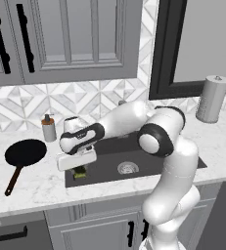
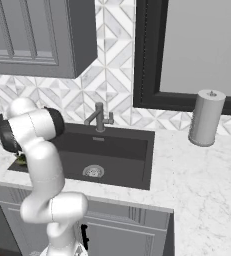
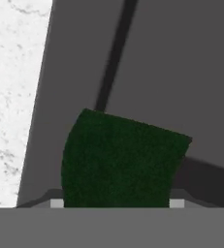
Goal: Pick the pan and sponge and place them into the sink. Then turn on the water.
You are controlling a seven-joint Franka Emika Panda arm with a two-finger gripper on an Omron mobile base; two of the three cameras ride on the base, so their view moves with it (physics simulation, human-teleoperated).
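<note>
White marble table (image 1: 41, 188) runs under grey cabinets and a diamond-patterned backsplash, and we see the large rectangular dark grey-black sink (image 1: 148, 168) recessed in it, with a round silver drain (image 1: 127, 167) on its floor. At the sink's left end we find the small rectangular sponge (image 3: 118, 160): its dark green face looks rough and slightly bowed in the hand view, and a yellow-green layer shows from the left base view (image 1: 80, 171). The round flat black frying pan (image 1: 25, 152) lies on the table well left of the sink, apart from it, its long thin reddish-brown handle pointing toward the table's front edge. A brown-and-white soap dispenser bottle (image 1: 48, 128) stands just behind the pan, and a grey cylindrical canister (image 1: 212, 99) stands far right. The slim grey metal faucet (image 2: 100, 117) rises behind the basin. Open basin floor stretches right of the sponge; the sink's left wall and the marble rim lie close on the other side. The jaws of the gripper (image 1: 79, 170) are partly closed and pinch the sponge from two sides, holding it over the sink's left end.
</note>
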